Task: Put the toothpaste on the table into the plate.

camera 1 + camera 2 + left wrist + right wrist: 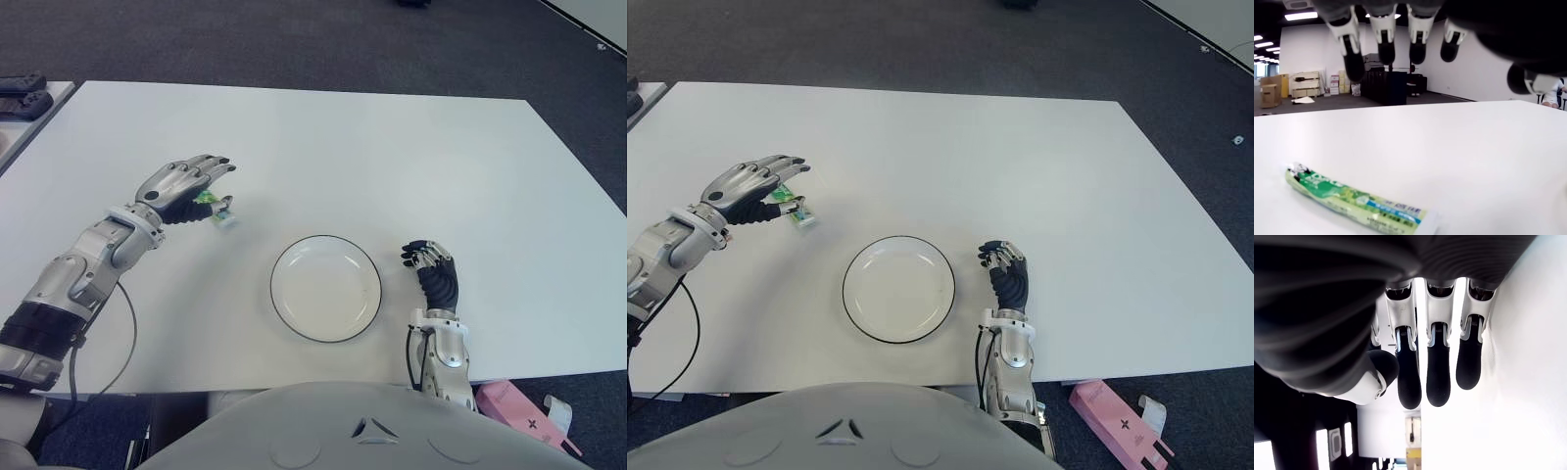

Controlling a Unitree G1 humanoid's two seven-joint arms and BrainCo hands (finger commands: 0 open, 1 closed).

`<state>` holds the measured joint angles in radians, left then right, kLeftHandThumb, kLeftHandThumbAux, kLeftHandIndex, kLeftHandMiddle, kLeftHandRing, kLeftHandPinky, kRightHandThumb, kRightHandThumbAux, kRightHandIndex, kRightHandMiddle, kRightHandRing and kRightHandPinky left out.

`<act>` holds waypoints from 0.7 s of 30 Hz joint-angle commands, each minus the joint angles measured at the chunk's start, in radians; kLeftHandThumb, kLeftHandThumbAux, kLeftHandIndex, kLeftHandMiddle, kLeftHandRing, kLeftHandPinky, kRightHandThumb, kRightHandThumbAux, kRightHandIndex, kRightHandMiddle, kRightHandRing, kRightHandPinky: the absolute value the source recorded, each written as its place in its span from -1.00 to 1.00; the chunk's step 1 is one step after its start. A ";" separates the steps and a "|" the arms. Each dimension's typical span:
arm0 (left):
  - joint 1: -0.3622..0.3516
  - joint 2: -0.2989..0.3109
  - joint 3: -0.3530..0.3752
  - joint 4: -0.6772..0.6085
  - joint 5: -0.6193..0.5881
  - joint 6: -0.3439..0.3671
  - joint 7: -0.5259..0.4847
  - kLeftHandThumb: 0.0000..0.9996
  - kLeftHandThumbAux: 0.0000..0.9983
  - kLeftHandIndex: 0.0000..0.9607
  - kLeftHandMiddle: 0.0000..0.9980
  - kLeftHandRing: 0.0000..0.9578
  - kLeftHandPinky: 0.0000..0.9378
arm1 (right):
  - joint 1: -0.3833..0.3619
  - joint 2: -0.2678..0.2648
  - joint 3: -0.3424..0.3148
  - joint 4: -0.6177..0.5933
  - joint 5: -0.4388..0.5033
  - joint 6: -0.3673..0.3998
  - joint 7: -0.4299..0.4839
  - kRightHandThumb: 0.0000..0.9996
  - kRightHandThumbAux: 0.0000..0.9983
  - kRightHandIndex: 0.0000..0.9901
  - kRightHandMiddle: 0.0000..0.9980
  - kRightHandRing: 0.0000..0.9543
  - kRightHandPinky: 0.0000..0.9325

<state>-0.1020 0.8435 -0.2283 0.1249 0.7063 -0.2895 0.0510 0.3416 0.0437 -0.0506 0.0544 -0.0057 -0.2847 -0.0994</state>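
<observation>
A green and white toothpaste tube (219, 212) lies flat on the white table (392, 166), left of the plate and a little farther back. My left hand (192, 186) hovers just over its left end, fingers spread and holding nothing. In the left wrist view the toothpaste tube (1352, 198) rests on the tabletop below the fingertips (1386, 46), apart from them. The white plate (326, 289) with a dark rim sits near the table's front edge and holds nothing. My right hand (431, 264) shows just right of the plate, its fingers (1439, 377) curled with nothing in them.
Black devices (22, 95) lie on a neighbouring table at the far left. A pink box (519, 411) lies on the floor at the lower right. A black cable (122, 343) loops under my left forearm. Dark carpet surrounds the table.
</observation>
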 commanded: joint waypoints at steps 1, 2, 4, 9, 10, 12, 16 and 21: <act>-0.005 -0.012 0.020 0.009 0.015 -0.016 0.019 0.03 -0.69 -1.00 -0.88 -0.75 -0.49 | -0.007 0.006 0.001 0.018 -0.002 0.014 -0.001 0.42 0.46 -0.14 -0.02 0.01 0.01; -0.011 -0.012 0.021 0.014 0.015 -0.019 0.018 0.03 -0.69 -1.00 -0.88 -0.74 -0.50 | -0.007 0.006 0.002 0.018 -0.002 0.013 -0.001 0.42 0.46 -0.14 -0.02 0.01 0.01; -0.020 -0.013 0.021 0.026 0.019 -0.021 0.015 0.04 -0.69 -1.00 -0.88 -0.75 -0.52 | -0.007 0.007 0.002 0.017 -0.001 0.013 0.000 0.42 0.46 -0.14 -0.02 0.01 0.01; -0.040 -0.015 0.016 0.051 0.035 -0.023 0.013 0.03 -0.73 -1.00 -0.87 -0.74 -0.56 | -0.006 0.009 0.003 0.014 -0.001 0.018 0.000 0.42 0.46 -0.14 -0.02 0.01 0.01; -0.044 -0.016 0.016 0.056 0.036 -0.024 0.013 0.02 -0.75 -1.00 -0.86 -0.74 -0.58 | -0.006 0.009 0.003 0.014 -0.001 0.018 0.000 0.42 0.46 -0.14 -0.02 0.01 0.01; -0.064 -0.019 0.008 0.087 0.044 -0.029 0.013 0.01 -0.79 -1.00 -0.85 -0.75 -0.61 | -0.007 0.009 0.003 0.014 -0.003 0.019 0.000 0.42 0.46 -0.14 -0.02 0.01 0.02; -0.118 -0.025 -0.014 0.179 0.062 -0.048 0.018 0.01 -0.85 -1.00 -0.84 -0.77 -0.66 | -0.007 0.009 0.002 0.015 -0.004 0.017 -0.002 0.42 0.46 -0.14 -0.02 0.01 0.02; -0.199 -0.033 -0.054 0.317 0.096 -0.080 0.031 0.02 -0.82 -1.00 -0.83 -0.79 -0.65 | -0.004 0.010 0.003 0.009 -0.005 0.013 -0.002 0.42 0.46 -0.14 -0.02 0.01 0.02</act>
<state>-0.2595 0.8275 -0.2529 0.3706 0.7781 -0.3523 0.0723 0.3399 0.0485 -0.0493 0.0546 -0.0069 -0.2847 -0.0996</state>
